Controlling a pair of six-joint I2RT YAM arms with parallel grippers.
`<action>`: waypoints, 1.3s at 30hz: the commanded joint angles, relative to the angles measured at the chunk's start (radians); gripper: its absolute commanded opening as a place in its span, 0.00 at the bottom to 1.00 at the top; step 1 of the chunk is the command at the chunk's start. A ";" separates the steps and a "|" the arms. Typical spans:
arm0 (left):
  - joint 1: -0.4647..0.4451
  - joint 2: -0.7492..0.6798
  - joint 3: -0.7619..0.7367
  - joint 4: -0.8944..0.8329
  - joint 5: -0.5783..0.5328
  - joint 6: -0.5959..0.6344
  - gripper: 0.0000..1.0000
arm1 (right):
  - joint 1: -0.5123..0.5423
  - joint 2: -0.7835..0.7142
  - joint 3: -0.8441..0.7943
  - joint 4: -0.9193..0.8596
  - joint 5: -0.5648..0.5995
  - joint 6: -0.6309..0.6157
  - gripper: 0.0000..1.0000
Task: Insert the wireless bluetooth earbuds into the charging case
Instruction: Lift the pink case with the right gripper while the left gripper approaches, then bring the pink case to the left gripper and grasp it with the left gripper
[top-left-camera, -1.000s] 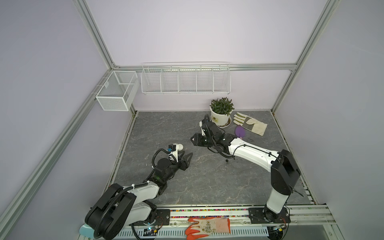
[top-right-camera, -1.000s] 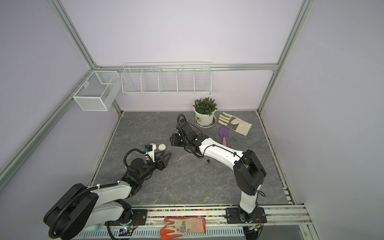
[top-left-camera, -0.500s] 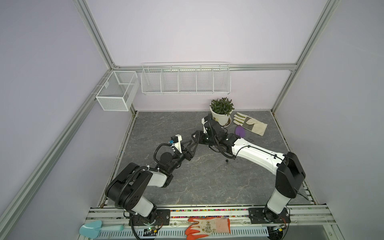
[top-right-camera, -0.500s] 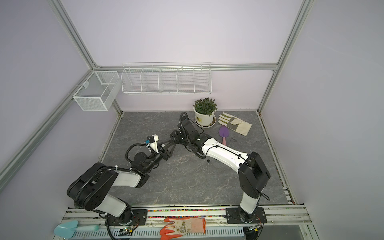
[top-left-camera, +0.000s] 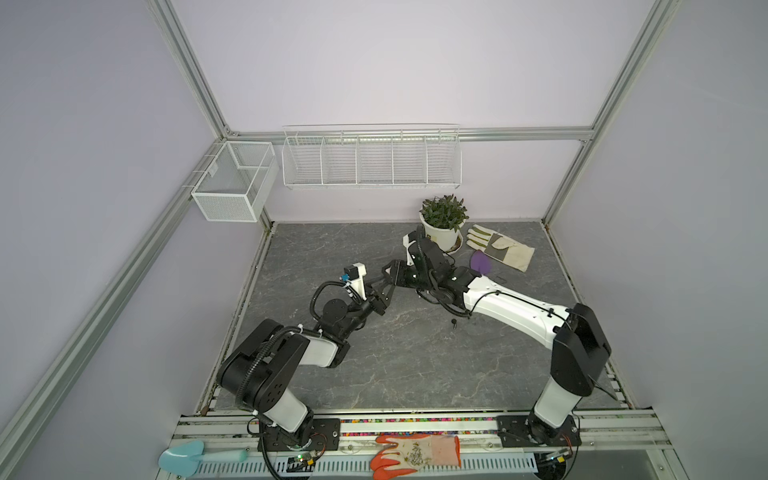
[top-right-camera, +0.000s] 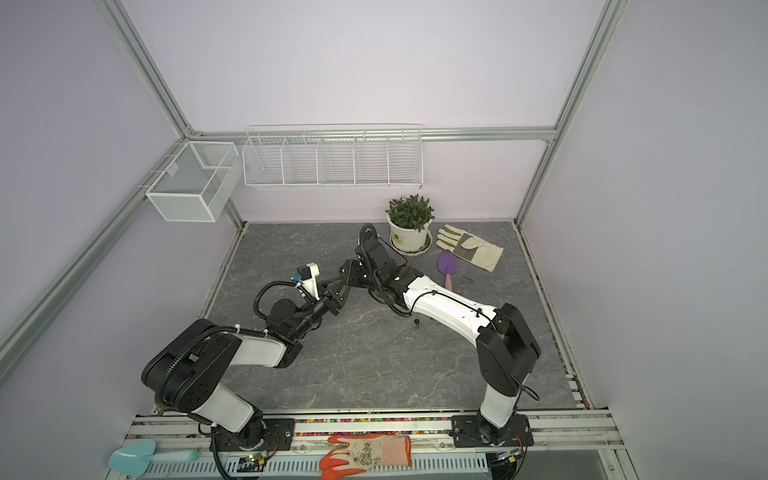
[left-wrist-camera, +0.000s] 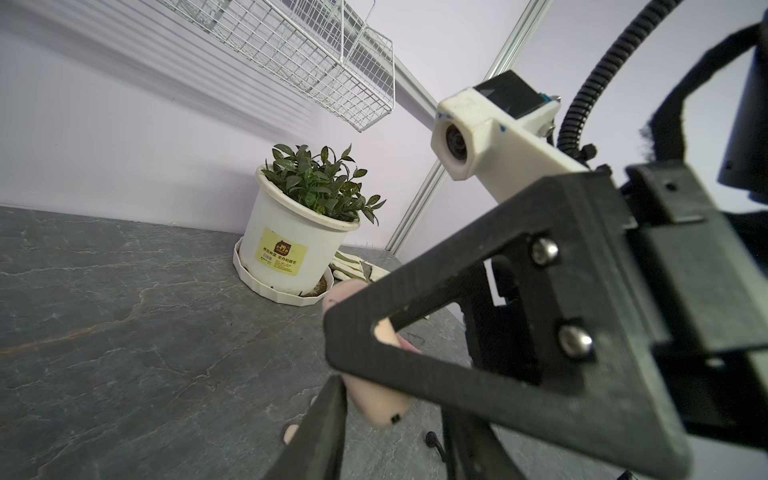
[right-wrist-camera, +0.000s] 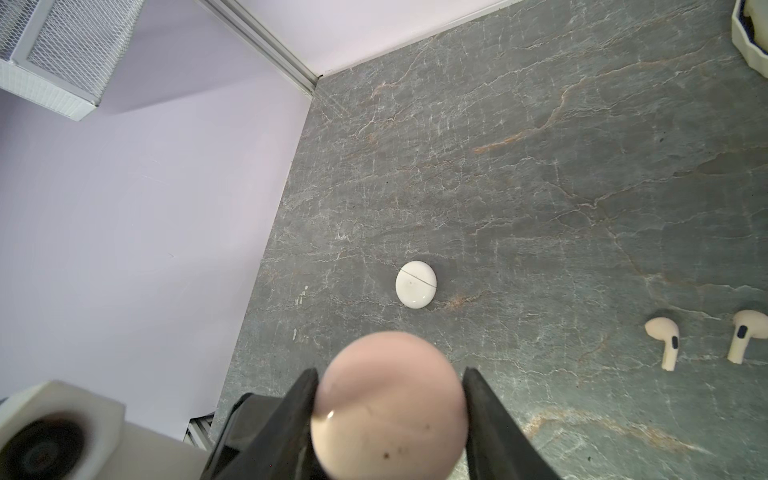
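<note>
Two sets of jaws meet at the pinkish round case (right-wrist-camera: 388, 407); right jaws hold it; left jaws' width unclear.

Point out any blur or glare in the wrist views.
Right wrist view: the pink case in the right tool is soft, with a small glare spot; the white case is sharp. Left wrist view: the wall is streaked; the pot is crisp.

Bare tabletop (top-left-camera: 415, 365) front, plant pot (top-left-camera: 442, 237) rear
</note>
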 joint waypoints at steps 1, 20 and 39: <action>0.000 0.011 0.043 0.053 -0.008 -0.012 0.33 | 0.002 -0.031 -0.014 0.022 -0.018 0.027 0.38; 0.000 0.033 0.082 0.053 -0.009 -0.056 0.20 | 0.016 -0.035 -0.024 0.037 -0.047 0.035 0.38; 0.000 -0.084 0.010 0.053 0.027 -0.122 0.04 | -0.174 -0.162 -0.027 0.021 -0.449 -0.385 0.71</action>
